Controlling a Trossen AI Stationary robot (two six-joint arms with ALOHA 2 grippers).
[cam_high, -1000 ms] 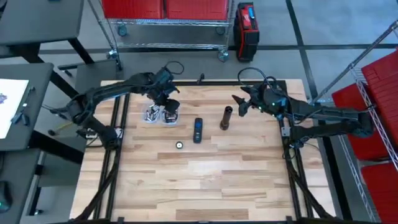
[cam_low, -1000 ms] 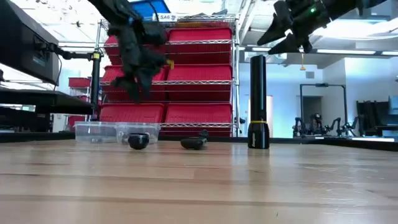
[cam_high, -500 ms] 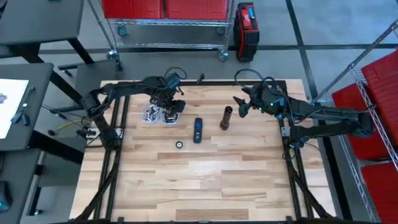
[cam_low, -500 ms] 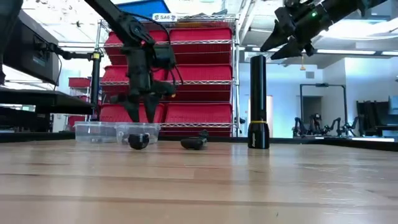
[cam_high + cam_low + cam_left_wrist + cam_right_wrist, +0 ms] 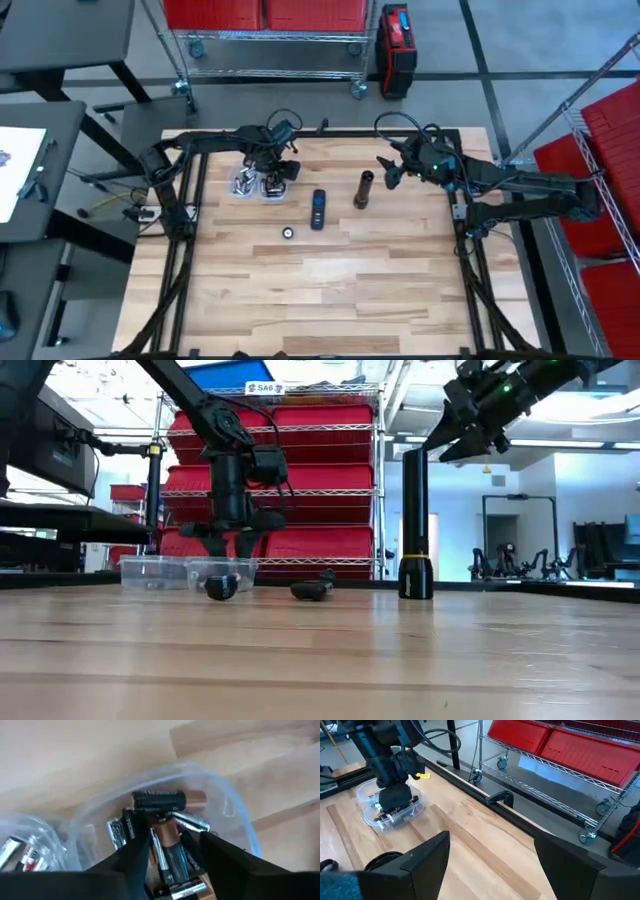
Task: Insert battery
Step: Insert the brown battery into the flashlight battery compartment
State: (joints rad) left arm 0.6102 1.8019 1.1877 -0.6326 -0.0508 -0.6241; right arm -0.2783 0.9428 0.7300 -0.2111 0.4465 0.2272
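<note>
The batteries (image 5: 167, 847) lie in a heap inside a clear plastic tub (image 5: 273, 186) at the far left of the desk (image 5: 330, 290), beside a second clear tub (image 5: 243, 184). The left claw (image 5: 167, 857) is lowered into that tub with its fingers apart on both sides of one copper-and-black cell; they are released, not yet closed on it.

A battery is a small hard cylinder, rather heavy for its size, with a smooth skin, so I think it can roll or slip out easily. The best hold should be across the middle of the body, not at the ends, and the neighbours lying across it may get in the way.

The flashlight (image 5: 363, 189) stands upright near the middle of the desk, and the right claw (image 5: 385, 171) hovers open just right of its top.

Hidden: the lower cells of the heap, and whether the flashlight's top is open. The small round piece (image 5: 288, 233) and the dark object (image 5: 317, 208) are too small to name.
</note>
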